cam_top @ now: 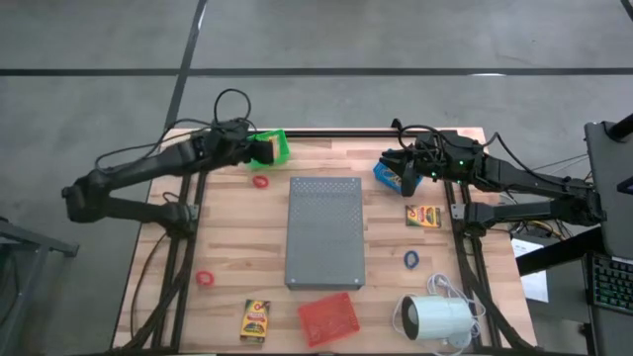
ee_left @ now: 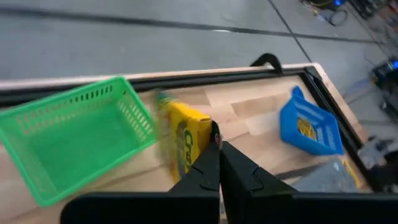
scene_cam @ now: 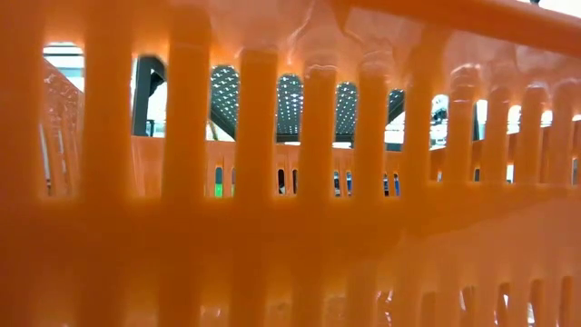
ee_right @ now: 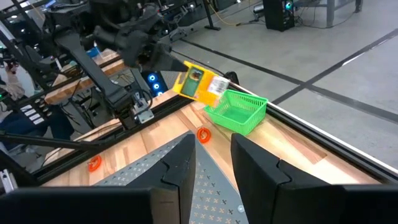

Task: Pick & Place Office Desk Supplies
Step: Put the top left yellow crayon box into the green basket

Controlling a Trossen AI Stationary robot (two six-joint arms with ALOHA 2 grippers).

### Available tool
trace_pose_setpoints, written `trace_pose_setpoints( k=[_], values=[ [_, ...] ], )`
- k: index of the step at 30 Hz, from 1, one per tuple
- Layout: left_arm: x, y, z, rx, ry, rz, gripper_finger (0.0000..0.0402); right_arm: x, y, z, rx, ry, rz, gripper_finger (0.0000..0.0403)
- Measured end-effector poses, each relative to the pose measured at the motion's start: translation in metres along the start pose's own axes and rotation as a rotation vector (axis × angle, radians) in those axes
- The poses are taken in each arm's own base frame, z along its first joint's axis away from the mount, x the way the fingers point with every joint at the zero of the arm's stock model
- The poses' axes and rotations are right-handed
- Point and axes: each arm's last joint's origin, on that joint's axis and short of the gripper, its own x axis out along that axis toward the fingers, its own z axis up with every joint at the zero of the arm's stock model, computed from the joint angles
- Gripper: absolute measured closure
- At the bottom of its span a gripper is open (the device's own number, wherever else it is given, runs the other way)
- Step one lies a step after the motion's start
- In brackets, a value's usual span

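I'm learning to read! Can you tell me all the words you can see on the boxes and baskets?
"Cr": the only letters that show, on the yellow crayon box held in the left end effector; the rest is blurred.
Crayon box by the right arm: print too small to read.
Crayon box at the table's front: print too small to read.
Green basket, blue basket, red basket: no words.

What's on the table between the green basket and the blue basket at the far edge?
In the high view, only bare wood separates the green basket from the blue basket; the grey perforated slab sits nearer, below that stretch.
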Motion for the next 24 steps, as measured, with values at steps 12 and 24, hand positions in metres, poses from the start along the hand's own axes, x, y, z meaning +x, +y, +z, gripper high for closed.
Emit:
trace_pose_setpoints(
  k=[12,24],
  values=[
    [0.040,0.040,0.049,-0.236,0.145,-0.032,0.0401,0.000,0.000,0.000,0.000,0.000,0.000,0.0301],
    [0.062,0.046,0.063,-0.475,0.198,-0.018,0.0401,0.000,0.000,0.000,0.000,0.001,-0.001,0.0305]
  ],
)
